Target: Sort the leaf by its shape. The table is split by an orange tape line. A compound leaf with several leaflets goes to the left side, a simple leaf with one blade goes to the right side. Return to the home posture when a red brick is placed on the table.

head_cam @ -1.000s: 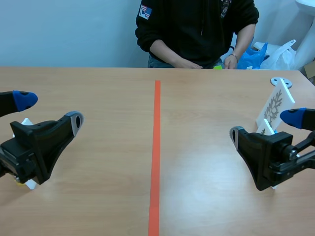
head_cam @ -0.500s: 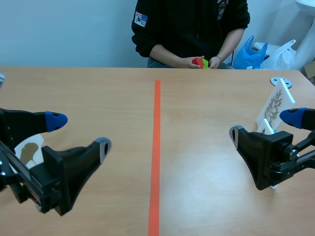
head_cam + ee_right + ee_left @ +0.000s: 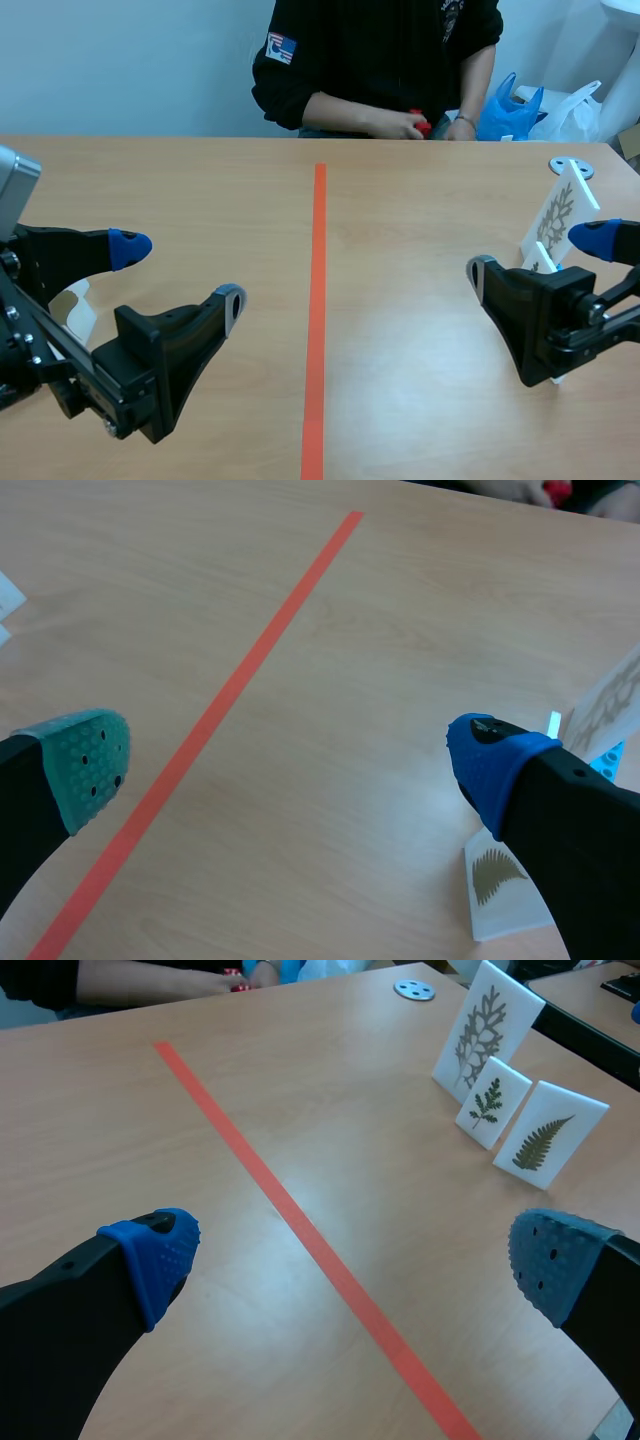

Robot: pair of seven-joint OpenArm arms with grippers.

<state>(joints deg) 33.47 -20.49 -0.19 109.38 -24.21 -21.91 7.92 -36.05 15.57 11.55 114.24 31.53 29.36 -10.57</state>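
My left gripper (image 3: 180,272) is open over the left half of the table, nothing between its fingers (image 3: 355,1255). Behind its arm a white leaf card (image 3: 76,306) stands, mostly hidden. My right gripper (image 3: 540,255) is open and empty (image 3: 290,762) on the right half. Three white leaf cards stand beside it: a tall one with a branching leaf (image 3: 487,1030), a small one with a green sprig (image 3: 490,1103), and one with a fern frond (image 3: 548,1135). A person at the table's far edge holds a red brick (image 3: 421,125) in a hand.
The orange tape line (image 3: 318,300) runs down the table's middle. A round metal disc (image 3: 570,167) lies at the far right. Blue and white bags (image 3: 510,112) sit behind the far edge. A fern card (image 3: 505,885) stands close under my right finger.
My left arm has swung toward the middle and risen, covering more of the left card. The person's hands shifted along the far edge with the red brick. The right arm has not moved.
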